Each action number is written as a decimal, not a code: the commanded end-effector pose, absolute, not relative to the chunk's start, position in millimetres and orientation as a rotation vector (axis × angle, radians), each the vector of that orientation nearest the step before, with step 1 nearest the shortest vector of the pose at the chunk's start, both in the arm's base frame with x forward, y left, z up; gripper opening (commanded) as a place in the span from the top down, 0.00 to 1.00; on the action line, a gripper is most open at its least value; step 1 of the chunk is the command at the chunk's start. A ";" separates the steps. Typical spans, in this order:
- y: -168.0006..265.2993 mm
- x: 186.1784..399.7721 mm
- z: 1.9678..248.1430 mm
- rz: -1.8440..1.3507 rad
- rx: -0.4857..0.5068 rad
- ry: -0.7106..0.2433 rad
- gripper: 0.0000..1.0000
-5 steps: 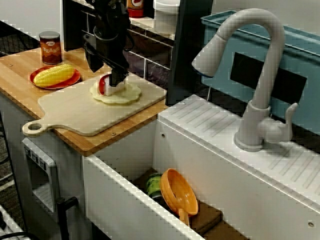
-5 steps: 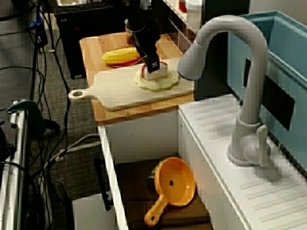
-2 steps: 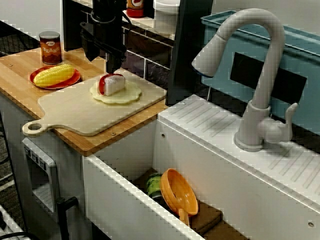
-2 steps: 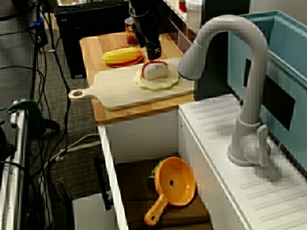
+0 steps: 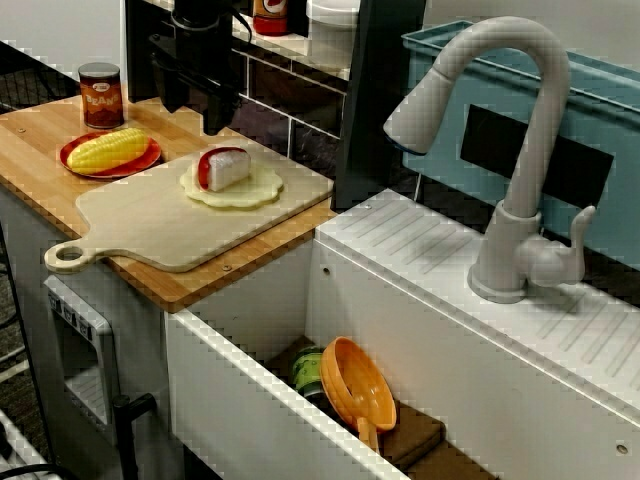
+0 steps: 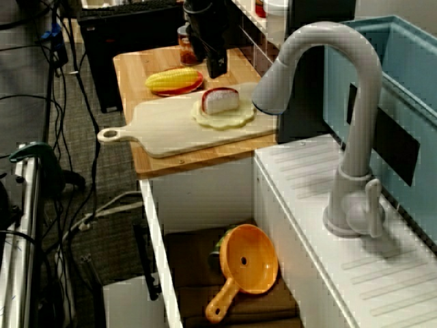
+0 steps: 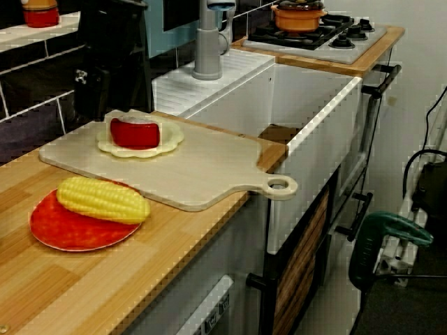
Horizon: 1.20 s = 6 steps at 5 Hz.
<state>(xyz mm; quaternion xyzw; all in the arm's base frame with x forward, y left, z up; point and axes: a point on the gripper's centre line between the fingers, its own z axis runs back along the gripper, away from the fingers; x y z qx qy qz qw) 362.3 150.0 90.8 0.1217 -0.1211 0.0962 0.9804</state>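
A red-and-white food piece [image 5: 222,167] [image 6: 220,100] [image 7: 136,132] lies on a pale scalloped disc [image 5: 240,191] [image 6: 224,119] on the wooden cutting board [image 5: 150,225] [image 6: 171,130] [image 7: 202,171]. My black gripper [image 5: 195,110] [image 6: 207,63] hangs open above the board's back edge, up and to the left of the piece and clear of it. Nothing is between its fingers. The low view along the counter shows the gripper.
An ear of corn [image 5: 108,150] [image 7: 103,199] rests on a red plate [image 5: 143,160] left of the board, with a can [image 5: 100,95] behind it. A black post [image 5: 365,100] and grey faucet [image 5: 520,150] stand to the right. An orange strainer [image 5: 360,385] lies in the sink.
The gripper moved away from the red-and-white piece and rose up and to the left. The piece stays on the disc.
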 end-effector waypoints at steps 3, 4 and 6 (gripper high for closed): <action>188.6 352.2 114.1 0.108 0.291 -0.189 0.00; 199.7 349.0 116.5 0.091 0.308 -0.162 0.00; 219.2 343.7 114.1 0.075 0.348 -0.114 0.00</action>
